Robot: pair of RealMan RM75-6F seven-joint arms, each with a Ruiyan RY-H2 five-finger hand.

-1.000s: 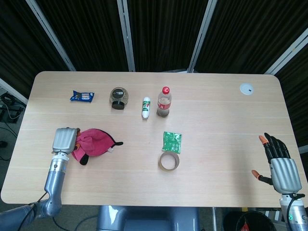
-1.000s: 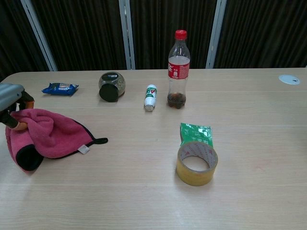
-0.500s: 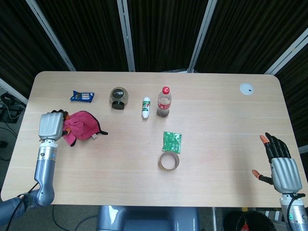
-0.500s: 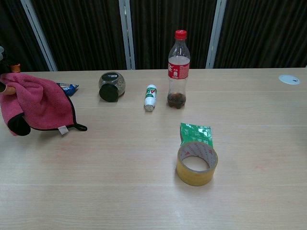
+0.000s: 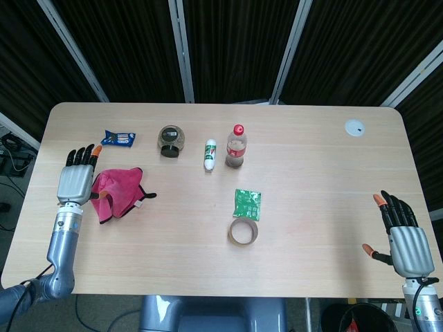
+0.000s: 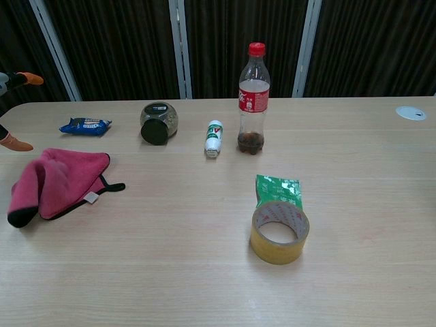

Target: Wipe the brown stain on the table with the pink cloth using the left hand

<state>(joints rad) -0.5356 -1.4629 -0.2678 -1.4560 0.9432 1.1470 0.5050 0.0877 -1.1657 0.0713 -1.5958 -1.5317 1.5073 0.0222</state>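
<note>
The pink cloth (image 5: 118,191) lies crumpled on the table near its left edge, with a black trim and a small white tag; the chest view shows the cloth (image 6: 58,179) flat on the wood. My left hand (image 5: 76,181) is just left of it, fingers spread and holding nothing. Only its orange fingertips (image 6: 16,144) show at the left edge of the chest view, above the cloth. My right hand (image 5: 403,232) hangs open over the table's near right corner. I cannot make out a brown stain in either view.
Along the back stand a blue snack pack (image 5: 118,138), a dark jar (image 5: 170,140), a small white bottle (image 5: 210,154) and a cola bottle (image 5: 236,146). A green sachet (image 5: 248,203) and a tape roll (image 5: 243,232) lie mid-table. A white disc (image 5: 355,127) sits far right.
My left hand lifted the cloth, carried it back toward the left edge, then let it go. The cloth now lies on the table and the hand's fingers are spread.
</note>
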